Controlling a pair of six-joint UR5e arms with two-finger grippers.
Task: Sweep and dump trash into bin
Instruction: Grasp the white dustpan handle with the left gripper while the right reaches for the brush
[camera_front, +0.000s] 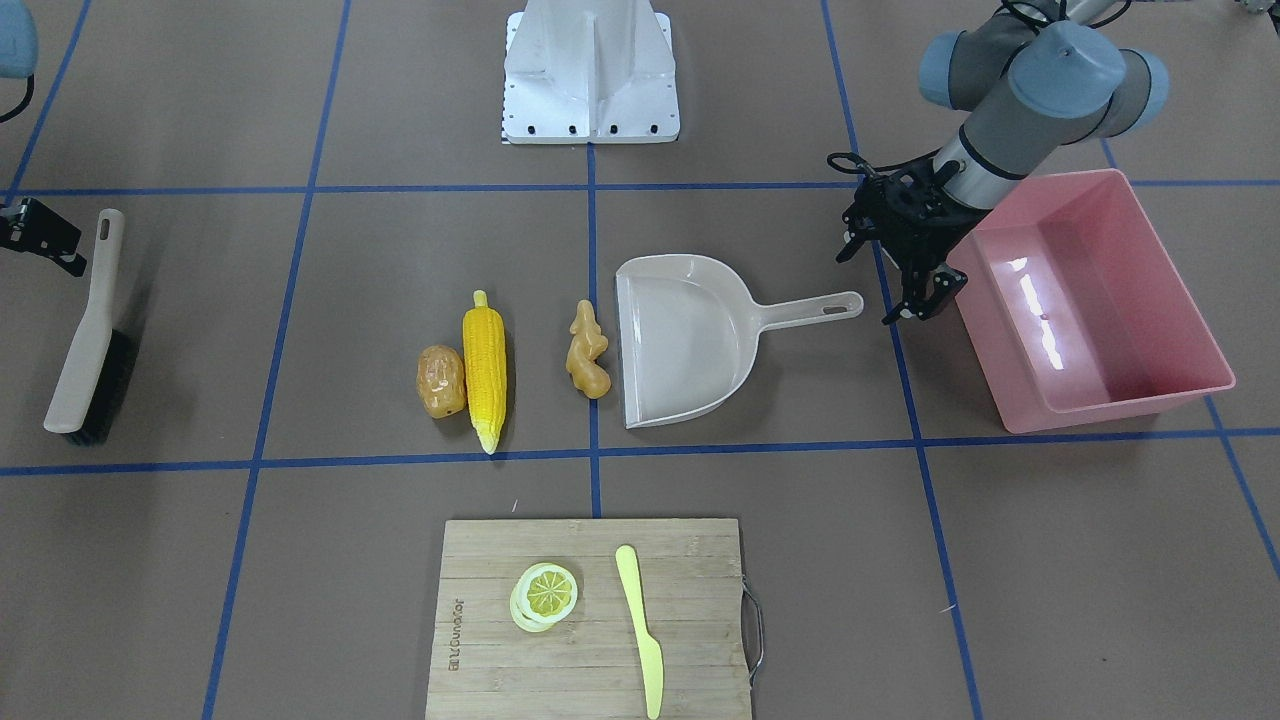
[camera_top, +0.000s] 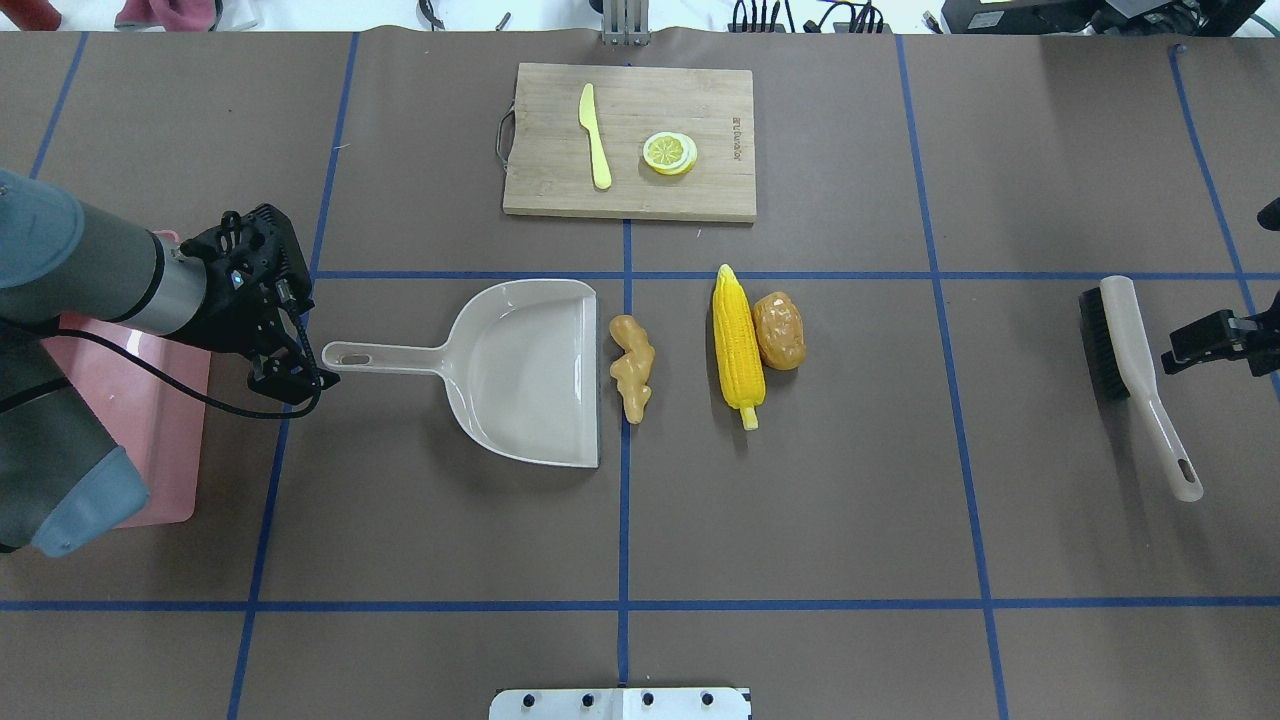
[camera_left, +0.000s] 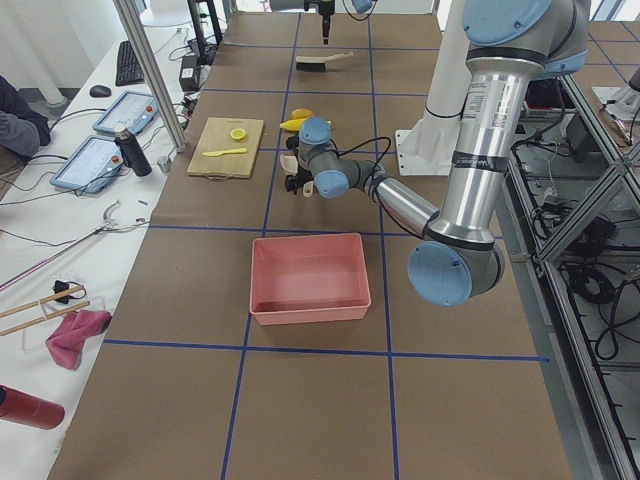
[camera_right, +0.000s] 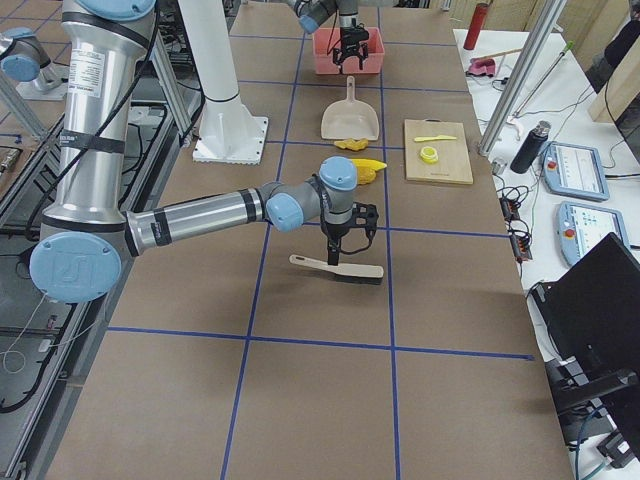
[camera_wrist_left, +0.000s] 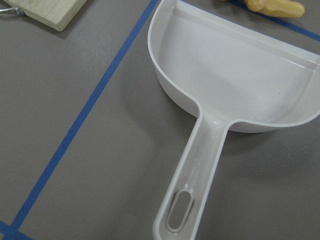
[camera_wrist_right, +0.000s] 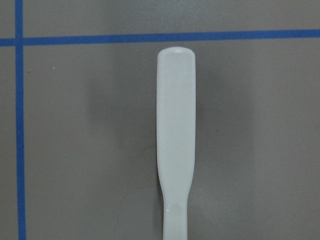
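Observation:
The trash lies in a row mid-table: a tan ginger root (camera_front: 587, 350) (camera_top: 633, 365), a yellow corn cob (camera_front: 484, 365) (camera_top: 737, 340) and a brown potato (camera_front: 441, 380) (camera_top: 779, 330) touching the corn. The ginger lies just outside the mouth of the beige dustpan (camera_front: 690, 340) (camera_top: 530, 370) (camera_wrist_left: 235, 75). The pink bin (camera_front: 1010, 400) (camera_top: 150, 430) (camera_left: 308, 310) stands empty beyond the dustpan handle. My left gripper (camera_front: 915, 295) (camera_top: 295, 375) is open and empty, just above the handle's tip. My right gripper (camera_top: 1195, 345) (camera_front: 40, 240) looks open, above the brush (camera_top: 1140, 380) (camera_front: 85, 340).
A wooden cutting board (camera_front: 480, 560) (camera_top: 540, 180) with a lemon slice (camera_front: 545, 592) and a pale yellow knife (camera_front: 640, 625) sits at the table's far side. The right wrist view shows the back of the brush head and the start of its handle (camera_wrist_right: 175, 125). The robot base (camera_front: 590, 80) is at the near edge.

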